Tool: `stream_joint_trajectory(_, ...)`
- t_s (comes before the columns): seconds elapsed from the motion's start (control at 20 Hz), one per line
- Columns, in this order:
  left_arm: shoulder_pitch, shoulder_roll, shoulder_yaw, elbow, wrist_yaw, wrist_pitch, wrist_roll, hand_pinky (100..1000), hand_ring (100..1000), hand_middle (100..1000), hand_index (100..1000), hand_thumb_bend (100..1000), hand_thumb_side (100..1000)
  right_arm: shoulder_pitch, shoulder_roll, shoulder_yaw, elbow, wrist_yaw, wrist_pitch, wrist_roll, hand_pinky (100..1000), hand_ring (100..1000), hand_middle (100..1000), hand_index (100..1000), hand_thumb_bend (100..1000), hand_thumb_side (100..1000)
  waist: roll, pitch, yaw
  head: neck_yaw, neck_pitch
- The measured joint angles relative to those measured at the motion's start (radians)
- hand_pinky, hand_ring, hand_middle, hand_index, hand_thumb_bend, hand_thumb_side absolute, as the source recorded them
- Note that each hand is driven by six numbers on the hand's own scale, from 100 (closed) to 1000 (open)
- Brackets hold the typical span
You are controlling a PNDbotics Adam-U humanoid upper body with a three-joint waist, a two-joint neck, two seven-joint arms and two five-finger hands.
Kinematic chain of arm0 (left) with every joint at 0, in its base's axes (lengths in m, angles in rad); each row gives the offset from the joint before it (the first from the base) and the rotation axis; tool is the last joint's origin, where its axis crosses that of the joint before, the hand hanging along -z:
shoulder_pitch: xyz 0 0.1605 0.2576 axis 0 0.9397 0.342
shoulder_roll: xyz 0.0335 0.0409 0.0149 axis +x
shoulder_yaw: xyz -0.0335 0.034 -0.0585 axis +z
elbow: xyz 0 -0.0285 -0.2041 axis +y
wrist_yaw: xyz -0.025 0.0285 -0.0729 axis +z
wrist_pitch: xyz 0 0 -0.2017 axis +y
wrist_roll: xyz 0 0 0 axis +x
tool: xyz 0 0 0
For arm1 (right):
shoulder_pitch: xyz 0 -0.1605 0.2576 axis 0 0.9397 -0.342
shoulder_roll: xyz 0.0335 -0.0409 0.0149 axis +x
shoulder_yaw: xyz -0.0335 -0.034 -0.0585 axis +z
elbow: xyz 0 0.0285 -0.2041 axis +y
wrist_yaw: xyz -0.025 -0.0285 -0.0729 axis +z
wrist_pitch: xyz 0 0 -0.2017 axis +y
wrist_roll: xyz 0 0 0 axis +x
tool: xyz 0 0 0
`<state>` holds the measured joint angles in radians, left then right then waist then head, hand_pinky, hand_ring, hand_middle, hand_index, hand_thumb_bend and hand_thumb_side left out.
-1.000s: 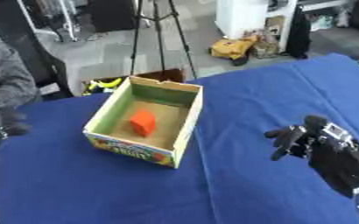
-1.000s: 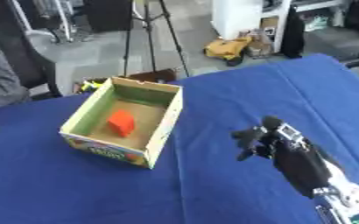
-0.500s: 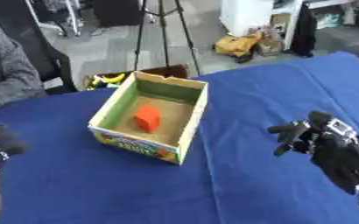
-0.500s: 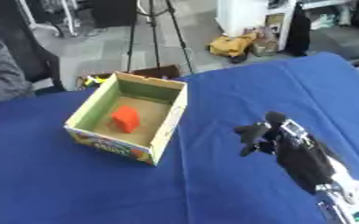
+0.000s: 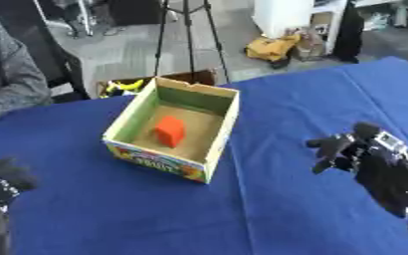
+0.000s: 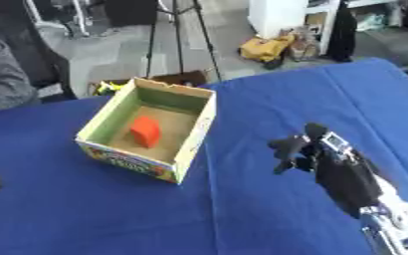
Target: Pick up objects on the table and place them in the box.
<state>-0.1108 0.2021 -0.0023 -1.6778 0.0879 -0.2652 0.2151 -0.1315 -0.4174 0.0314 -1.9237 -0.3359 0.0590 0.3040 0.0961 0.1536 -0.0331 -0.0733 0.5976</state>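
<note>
An open cardboard box (image 5: 216, 130) with green inner walls and a printed front stands on the blue table, left of centre. An orange block (image 5: 169, 131) lies inside it on the box floor. My right hand (image 5: 371, 158) hovers over the cloth to the right of the box, fingers relaxed and empty, about a hand's width from the box wall. My left hand (image 5: 3, 180) shows at the lower left edge, low over the table, holding nothing that I can see; its fingers are blurred.
The blue tablecloth (image 5: 268, 214) covers the whole table. Beyond the far edge stand a tripod (image 5: 190, 35) and floor clutter with a yellow item (image 5: 273, 49). A person in a grey sleeve (image 5: 12, 82) sits at the far left.
The whole picture has shifted only slightly. My left hand has moved down at the lower left. The right hand stays about where it was.
</note>
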Motion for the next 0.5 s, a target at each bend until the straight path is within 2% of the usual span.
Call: stream_joint_trajectory(0.5, 0.002, 0.000, 0.000, 0.000, -0.002, -0.001, -0.005, 624, 575, 592, 782, 203, 1000, 0.001, 0.002, 0.000, 0.000, 0.000, -0.001, -0.002, 595, 852, 552, 539, 100, 964, 0.000, 0.000, 0.003, -0.001, 0.000)
